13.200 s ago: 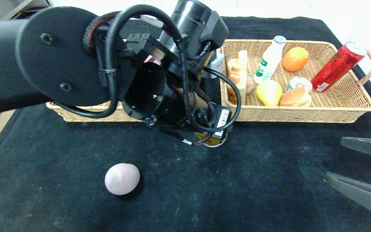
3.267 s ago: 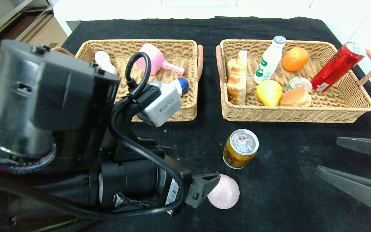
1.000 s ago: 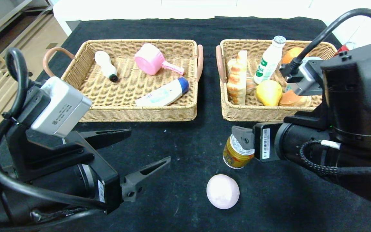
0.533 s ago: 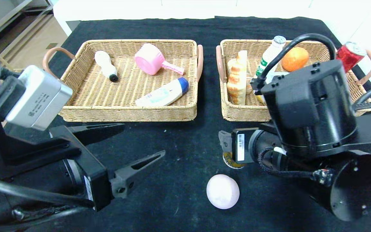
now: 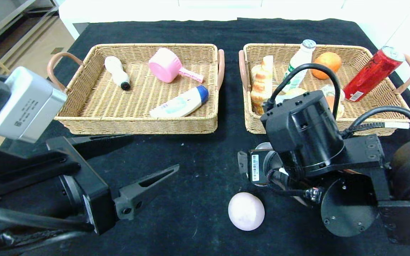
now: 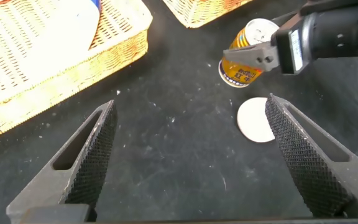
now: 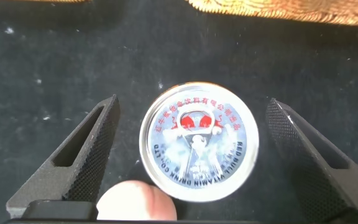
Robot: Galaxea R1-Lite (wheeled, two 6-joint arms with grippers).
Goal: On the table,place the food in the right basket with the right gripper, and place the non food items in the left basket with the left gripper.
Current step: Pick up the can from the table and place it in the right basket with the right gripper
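A gold drink can (image 7: 197,146) stands upright on the black table, and only a sliver of its lid (image 5: 263,145) shows behind my right arm in the head view. My right gripper (image 7: 191,104) slants down over it, open, with one finger on each side of the can and neither touching it. A pale pink egg (image 5: 246,211) lies just in front of the can. My left gripper (image 5: 155,152) hovers open and empty over the table's near left. The left basket (image 5: 137,124) and right basket (image 5: 253,119) sit at the back.
The left basket holds a blue-capped white bottle (image 5: 180,103), a pink scoop (image 5: 166,69) and a small white bottle (image 5: 117,73). The right basket holds a red can (image 5: 372,74), an orange (image 5: 327,60), a milk bottle (image 5: 299,60) and bread (image 5: 262,83).
My right arm has swung left and turned its wrist down, bringing the open gripper over the gold can. The left arm has drawn back and up. Can and egg have moved.
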